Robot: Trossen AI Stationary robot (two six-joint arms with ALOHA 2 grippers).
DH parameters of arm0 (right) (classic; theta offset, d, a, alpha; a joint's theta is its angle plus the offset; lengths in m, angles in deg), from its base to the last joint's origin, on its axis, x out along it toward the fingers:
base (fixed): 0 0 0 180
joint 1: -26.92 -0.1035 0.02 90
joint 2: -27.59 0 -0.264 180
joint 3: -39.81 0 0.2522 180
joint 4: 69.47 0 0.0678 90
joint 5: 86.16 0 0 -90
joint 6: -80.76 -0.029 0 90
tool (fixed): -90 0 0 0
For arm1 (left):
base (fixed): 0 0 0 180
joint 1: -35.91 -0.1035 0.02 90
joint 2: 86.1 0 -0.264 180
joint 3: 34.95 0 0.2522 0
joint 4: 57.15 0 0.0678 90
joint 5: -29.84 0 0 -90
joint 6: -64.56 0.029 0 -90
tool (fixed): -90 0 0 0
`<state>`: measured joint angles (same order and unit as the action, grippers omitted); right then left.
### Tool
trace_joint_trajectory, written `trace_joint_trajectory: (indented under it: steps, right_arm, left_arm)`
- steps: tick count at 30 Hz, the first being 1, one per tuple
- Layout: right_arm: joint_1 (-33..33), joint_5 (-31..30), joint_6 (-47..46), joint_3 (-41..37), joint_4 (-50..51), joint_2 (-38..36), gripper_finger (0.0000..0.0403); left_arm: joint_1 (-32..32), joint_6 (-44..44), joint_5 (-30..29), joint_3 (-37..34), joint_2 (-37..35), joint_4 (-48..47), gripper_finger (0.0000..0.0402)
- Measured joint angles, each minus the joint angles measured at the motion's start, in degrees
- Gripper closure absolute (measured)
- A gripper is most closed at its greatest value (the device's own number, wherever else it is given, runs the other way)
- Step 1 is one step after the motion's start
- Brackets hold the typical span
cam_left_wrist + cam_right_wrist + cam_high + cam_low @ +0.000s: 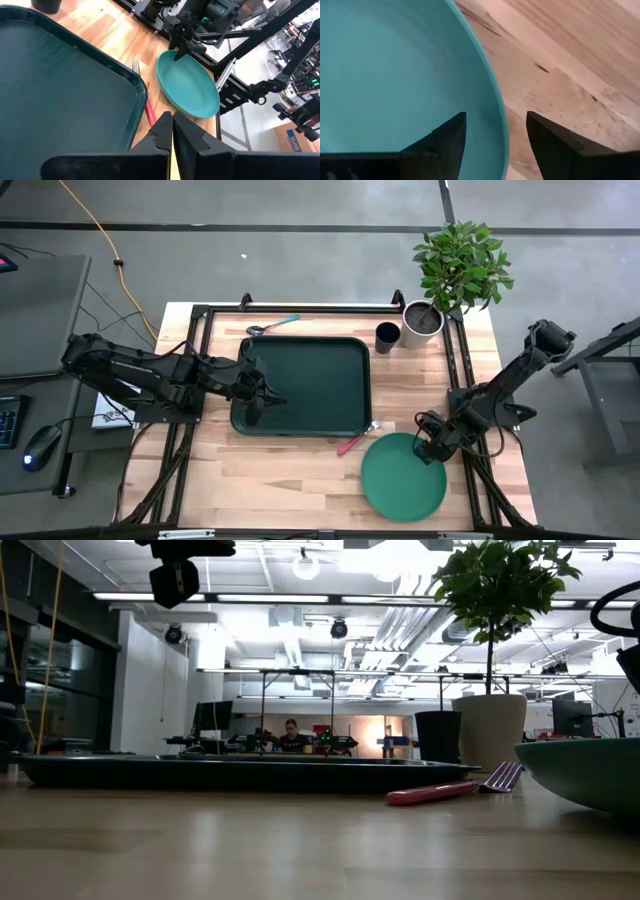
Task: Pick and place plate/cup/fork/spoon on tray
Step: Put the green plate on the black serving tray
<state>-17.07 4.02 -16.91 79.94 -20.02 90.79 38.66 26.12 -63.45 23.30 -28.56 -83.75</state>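
1. The plate [403,476] lies on the surface at lower right of the high view, flat; the right gripper [495,135] straddles its rim, jaws open.
2. The fork [355,441] lies between plate and tray [300,385]; cup [387,336] and spoon [272,326] sit above the tray.
3. The left gripper [172,131] hovers over the tray, jaws closed, empty.

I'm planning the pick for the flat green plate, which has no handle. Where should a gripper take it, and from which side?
By the raised rim, one finger inside and one outside. The plate lies flat, so the rim is the only pinchable part. The right gripper already straddles its edge from the right, open.
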Motion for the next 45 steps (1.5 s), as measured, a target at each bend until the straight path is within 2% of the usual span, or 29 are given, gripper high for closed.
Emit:
trace_joint_trajectory:
  steps: [4,7,9,11,16,20,23,27,31,36,39,45]
  right_arm:
    - [-0.1,0.1,0.0,0.0,0.0,0.2,0.0246]
    - [-0.1,0.2,0.2,0.0,0.2,0.2,0.0306]
    - [-0.1,0.3,0.2,0.0,0.1,0.2,0.0361]
    - [-0.1,1.0,0.7,0.0,-0.3,0.0,0.0390]
    - [-0.1,5.7,4.6,1.3,-0.1,-3.2,0.0396]
    - [-0.1,5.5,8.1,4.5,-0.6,-8.5,0.0398]
    - [0.0,2.1,7.9,7.7,-1.9,-12.0,0.0400]
    - [0.6,-7.0,7.8,12.1,-1.6,-13.0,0.0401]
    - [3.3,-13.4,8.2,16.0,-1.5,-10.0,0.0402]
    - [8.5,-16.3,10.8,22.0,-0.6,-2.4,0.0402]
    - [11.3,-20.2,10.9,25.9,1.8,2.6,0.0402]
    - [16.7,-29.0,5.3,30.5,2.5,10.2,0.0402]
  left_arm:
    - [0.0,0.0,-0.4,0.0,0.0,0.2,0.0401]
    - [-0.1,0.0,-0.4,0.0,0.0,0.3,0.0402]
    - [-0.1,0.0,-0.5,0.0,0.0,0.3,0.0402]
    - [-0.1,0.0,-0.6,0.0,0.0,0.7,0.0402]
    - [-1.0,0.9,1.8,0.0,-0.6,4.8,0.0402]
    - [-3.0,2.8,6.0,0.2,-1.6,8.1,0.0402]
    - [-4.5,4.8,8.3,1.7,-2.2,8.1,0.0402]
    - [-5.9,8.5,9.8,3.8,-3.1,8.1,0.0401]
    - [-7.4,12.4,12.0,6.3,-3.3,8.1,0.0402]
    - [-8.8,17.3,12.5,9.2,-3.3,7.6,0.0399]
    - [-9.7,20.6,12.5,10.7,-3.3,5.8,0.0395]
    - [-11.7,24.5,12.3,12.0,-3.3,2.7,0.0383]
